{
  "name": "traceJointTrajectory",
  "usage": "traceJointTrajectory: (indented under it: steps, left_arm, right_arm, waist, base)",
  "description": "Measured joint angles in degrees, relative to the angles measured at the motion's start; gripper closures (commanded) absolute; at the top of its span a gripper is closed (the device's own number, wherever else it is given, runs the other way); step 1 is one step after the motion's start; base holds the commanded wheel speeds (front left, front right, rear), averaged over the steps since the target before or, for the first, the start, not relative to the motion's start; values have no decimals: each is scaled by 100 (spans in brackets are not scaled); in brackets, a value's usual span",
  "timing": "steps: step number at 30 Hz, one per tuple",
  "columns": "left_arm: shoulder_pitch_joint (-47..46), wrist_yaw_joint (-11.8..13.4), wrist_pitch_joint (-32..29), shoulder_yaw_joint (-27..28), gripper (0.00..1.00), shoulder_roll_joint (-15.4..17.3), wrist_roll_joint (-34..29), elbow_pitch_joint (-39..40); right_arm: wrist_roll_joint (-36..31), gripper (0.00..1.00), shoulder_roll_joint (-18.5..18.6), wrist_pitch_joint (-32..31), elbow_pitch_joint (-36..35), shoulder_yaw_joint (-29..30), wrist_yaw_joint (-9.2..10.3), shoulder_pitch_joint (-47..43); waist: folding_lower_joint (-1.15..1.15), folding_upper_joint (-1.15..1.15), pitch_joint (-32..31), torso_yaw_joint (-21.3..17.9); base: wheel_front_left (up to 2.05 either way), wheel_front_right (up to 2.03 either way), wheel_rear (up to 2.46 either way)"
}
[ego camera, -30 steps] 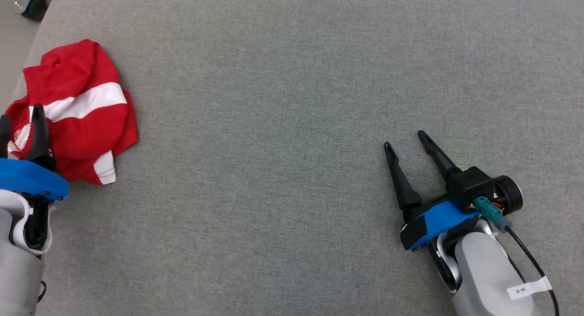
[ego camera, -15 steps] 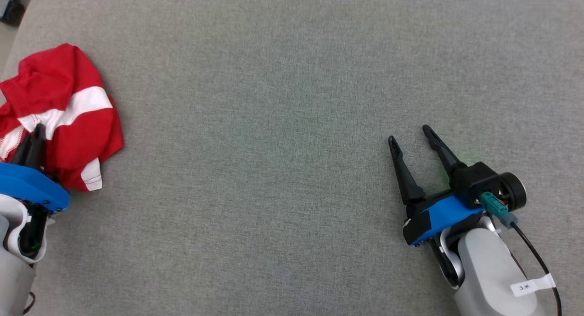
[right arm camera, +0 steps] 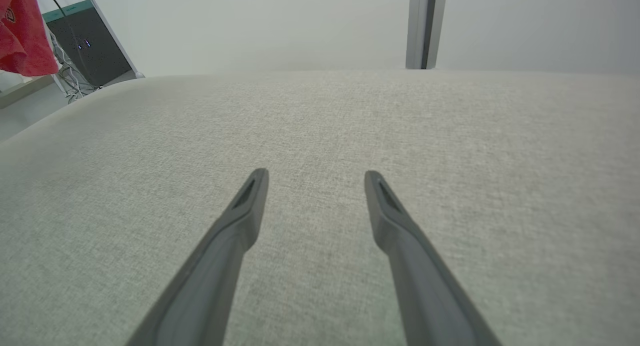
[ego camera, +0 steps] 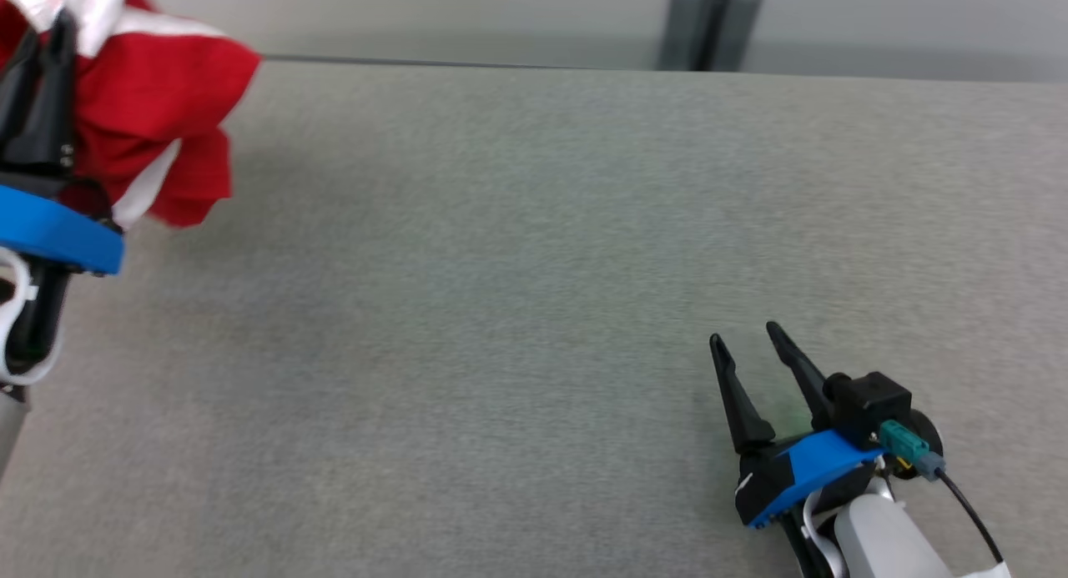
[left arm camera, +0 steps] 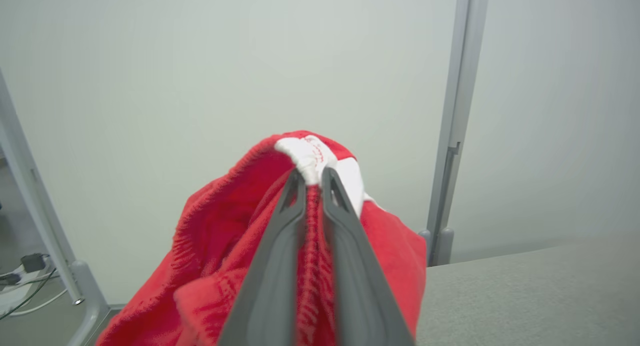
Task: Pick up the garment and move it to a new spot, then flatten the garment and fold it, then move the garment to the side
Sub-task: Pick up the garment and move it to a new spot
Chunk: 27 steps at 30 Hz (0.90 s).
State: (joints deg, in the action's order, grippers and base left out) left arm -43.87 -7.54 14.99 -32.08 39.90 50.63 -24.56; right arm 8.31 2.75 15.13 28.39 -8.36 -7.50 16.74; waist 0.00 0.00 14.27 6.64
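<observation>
The garment (ego camera: 158, 103) is red cloth with white stripes, bunched up and hanging in the air at the top left of the head view. My left gripper (ego camera: 46, 27) is shut on it. In the left wrist view the two fingers pinch a fold of the garment (left arm camera: 225, 246) at the gripper's tips (left arm camera: 312, 173), with a white band bulging just above them. A corner of the garment (right arm camera: 20, 36) hangs at the upper left of the right wrist view. My right gripper (ego camera: 743, 338) stands open and empty low over the grey table (ego camera: 501, 269) at the lower right; its tips (right arm camera: 314, 175) are spread apart.
The grey fabric-covered table (right arm camera: 320, 126) stretches wide ahead of both arms. A grey post (ego camera: 709, 23) stands beyond its far edge. A dark cabinet with cables (right arm camera: 85, 46) stands off the table's left. A metal frame leg (left arm camera: 45, 226) rises by the floor.
My left gripper closed on the garment and raised it off the table. The head camera tilted up, so the far edge now shows. The right gripper stayed open.
</observation>
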Motion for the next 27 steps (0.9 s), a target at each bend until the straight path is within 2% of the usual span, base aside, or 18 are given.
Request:
traceJointTrajectory:
  steps: [3, 7, 8, 11, 15, 19, 20, 21, 22, 27]
  left_arm:
    - [1, 0, 1, -59, 100, -131, -148, 469]
    - [13, 0, 1, -339, 100, -552, -267, 1020]
    - [24, 0, 2, -509, 100, -823, -316, 1211]
    - [130, 0, 1, -776, 100, -1362, -283, 1412]
    - [670, 46, 1, -965, 100, -2057, -281, 1351]
    - [1280, 63, 1, -845, 100, -2229, -391, 890]
    - [1449, 63, 1, -790, 90, -2226, -436, 757]
    - [1611, 63, 1, -738, 55, -2210, -485, 593]
    - [1772, 63, 0, -671, 0, -2196, -534, 444]
    - [2535, 62, 1, 64, 0, -2183, -821, -114]
  right_arm:
    - [118, 0, 0, 1, -14, -77, 0, -120]
    - [205, 0, 4, 0, -44, -97, 0, -258]
    - [243, 0, 4, 0, -55, -110, 1, -316]
    - [290, 0, 4, 0, -86, -110, 1, -360]
    - [346, 0, 5, 1, -103, -135, 1, -439]
    - [379, 0, 5, 0, -133, -130, 1, -458]
    - [379, 0, 7, 0, -132, -123, 1, -471]
    - [379, 0, 4, 0, -133, -116, 1, -483]
    - [378, 0, 4, 0, -133, -101, 1, -494]
    - [376, 0, 4, 0, -121, 1, 1, -553]
  waist:
    - [0, 0, -121, -280]
    - [0, 0, -262, -681]
    - [0, 0, -322, -860]
    - [0, 0, -413, -1090]
    - [-1, 0, -514, -1361]
    - [-1, 0, -526, -1436]
    - [-1, 0, -523, -1435]
    - [-1, 0, -523, -1431]
    - [-1, 0, -525, -1422]
    - [-1, 0, -589, -1301]
  base:
    - [0, 0, 0]
    - [0, 0, 0]
    - [0, 0, 0]
    - [0, 0, 0]
    - [0, 0, 0]
    - [0, 0, 0]
    - [0, 0, 0]
    - [0, 0, 0]
    - [0, 0, 0]
    - [0, 0, 0]
